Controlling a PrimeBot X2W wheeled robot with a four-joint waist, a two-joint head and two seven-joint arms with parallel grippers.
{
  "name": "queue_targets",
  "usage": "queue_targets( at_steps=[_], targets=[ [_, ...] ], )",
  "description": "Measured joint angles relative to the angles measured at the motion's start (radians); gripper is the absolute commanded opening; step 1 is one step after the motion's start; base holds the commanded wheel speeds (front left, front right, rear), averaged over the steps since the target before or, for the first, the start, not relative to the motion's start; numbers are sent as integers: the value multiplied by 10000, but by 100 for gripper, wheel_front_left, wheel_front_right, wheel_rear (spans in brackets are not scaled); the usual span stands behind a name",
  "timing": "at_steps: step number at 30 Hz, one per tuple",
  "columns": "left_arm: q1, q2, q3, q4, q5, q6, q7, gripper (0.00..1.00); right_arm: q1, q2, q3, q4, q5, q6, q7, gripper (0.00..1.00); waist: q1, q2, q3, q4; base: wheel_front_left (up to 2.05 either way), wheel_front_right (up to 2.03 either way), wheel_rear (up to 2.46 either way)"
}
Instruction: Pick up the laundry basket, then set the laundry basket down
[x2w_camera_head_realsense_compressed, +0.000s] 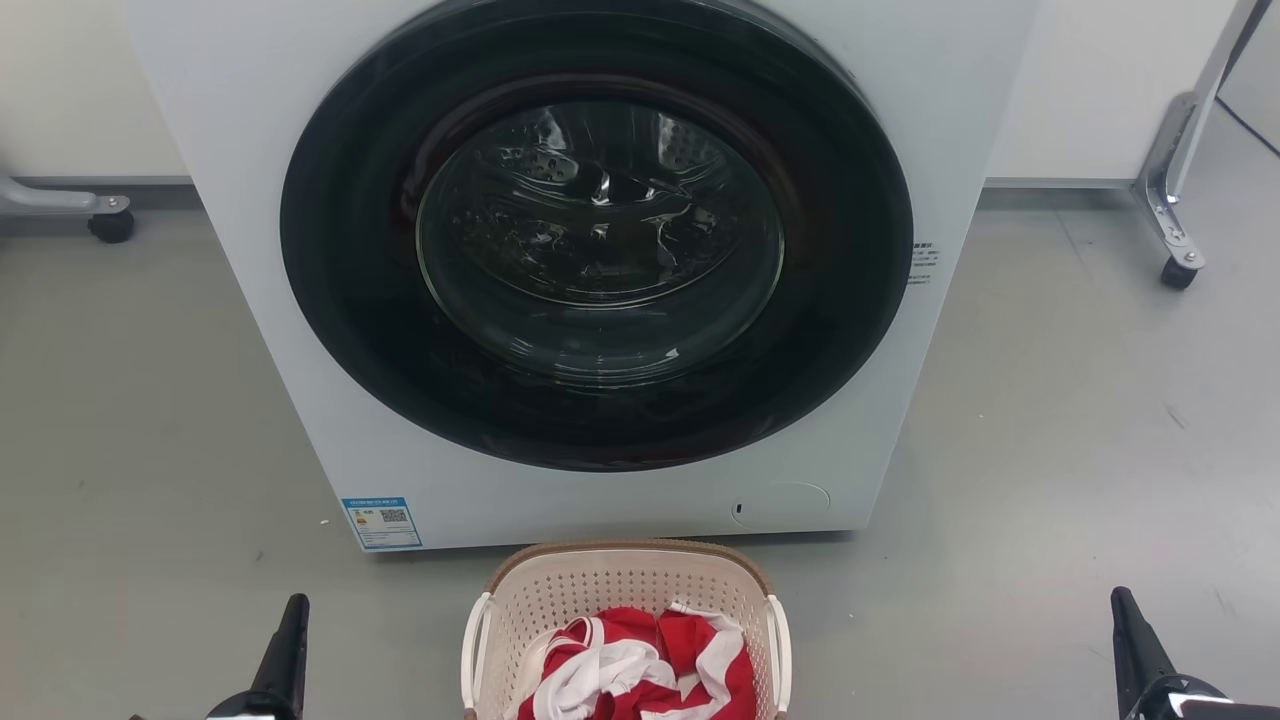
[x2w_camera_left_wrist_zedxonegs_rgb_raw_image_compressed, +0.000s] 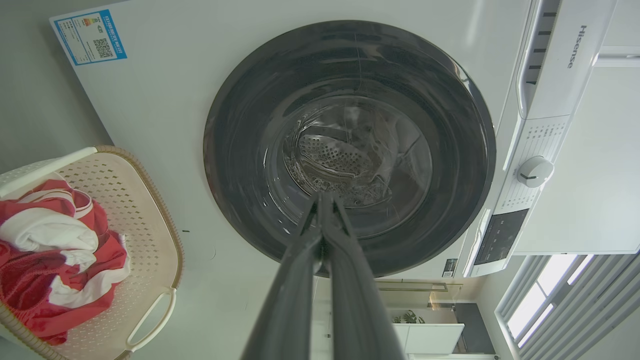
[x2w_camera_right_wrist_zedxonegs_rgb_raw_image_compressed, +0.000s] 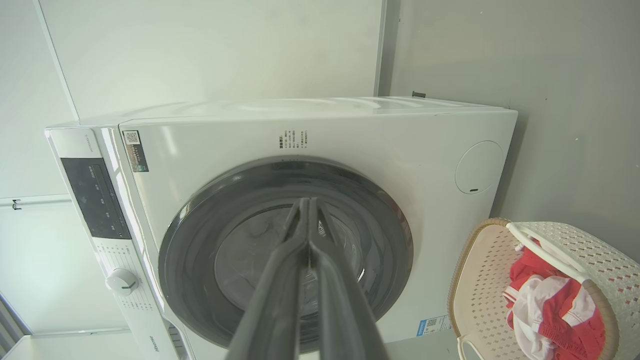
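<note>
The laundry basket (x2w_camera_head_realsense_compressed: 620, 590) is cream perforated plastic with a brown rim and white side handles. It stands on the floor at the bottom middle of the head view, just in front of the washing machine, with red and white clothes (x2w_camera_head_realsense_compressed: 640, 665) in it. My left gripper (x2w_camera_head_realsense_compressed: 294, 610) rises well to its left and my right gripper (x2w_camera_head_realsense_compressed: 1122, 605) well to its right, both apart from it. In the wrist views the left gripper (x2w_camera_left_wrist_zedxonegs_rgb_raw_image_compressed: 322, 197) and the right gripper (x2w_camera_right_wrist_zedxonegs_rgb_raw_image_compressed: 305, 202) have their fingers pressed together with nothing between them. The basket also shows at the sides (x2w_camera_left_wrist_zedxonegs_rgb_raw_image_compressed: 145, 220) (x2w_camera_right_wrist_zedxonegs_rgb_raw_image_compressed: 480, 280).
A white front-loading washing machine (x2w_camera_head_realsense_compressed: 280, 200) with a dark round door (x2w_camera_head_realsense_compressed: 600, 230) stands straight ahead, door closed. Wheeled metal frame legs sit at the far left (x2w_camera_head_realsense_compressed: 110, 225) and far right (x2w_camera_head_realsense_compressed: 1180, 270). Grey floor (x2w_camera_head_realsense_compressed: 150, 420) spreads on both sides of the machine.
</note>
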Motion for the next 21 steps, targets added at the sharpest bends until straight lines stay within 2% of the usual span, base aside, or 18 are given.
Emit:
queue_targets(
  at_steps=[21],
  targets=[
    [0,0,0,2,-2,0,0,0,0,2,0,0,12,0,0,0,0,0,-1,0,0,0,0]
  ],
)
